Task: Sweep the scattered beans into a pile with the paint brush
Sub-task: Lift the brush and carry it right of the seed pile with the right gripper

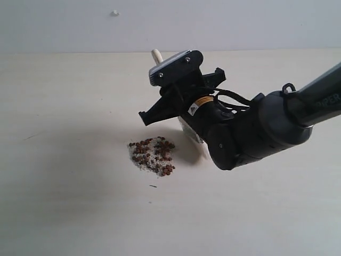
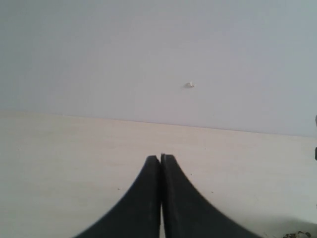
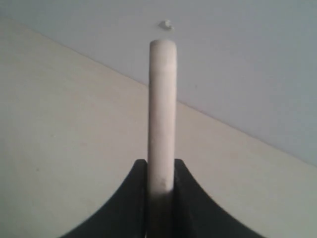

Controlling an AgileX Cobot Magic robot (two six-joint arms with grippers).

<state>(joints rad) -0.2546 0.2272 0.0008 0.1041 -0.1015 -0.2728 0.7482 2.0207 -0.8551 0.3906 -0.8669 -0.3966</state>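
Note:
The beans and white grains lie in one compact speckled pile (image 1: 152,154) on the pale table (image 1: 69,106). My right gripper (image 1: 173,98) is shut on the paint brush's pale handle (image 3: 162,109), whose rounded end (image 1: 156,55) sticks up behind the wrist camera. The cream bristles (image 1: 194,136) show below the gripper, just right of the pile and mostly hidden by the arm. In the right wrist view the gripper (image 3: 162,166) clamps the handle from both sides. My left gripper (image 2: 161,157) is shut on nothing and is out of the exterior view.
The black right arm (image 1: 266,128) reaches in from the right edge. A grey wall (image 1: 213,21) with a small white speck (image 1: 114,13) rises behind the table. A few beans (image 2: 297,234) show at a corner of the left wrist view.

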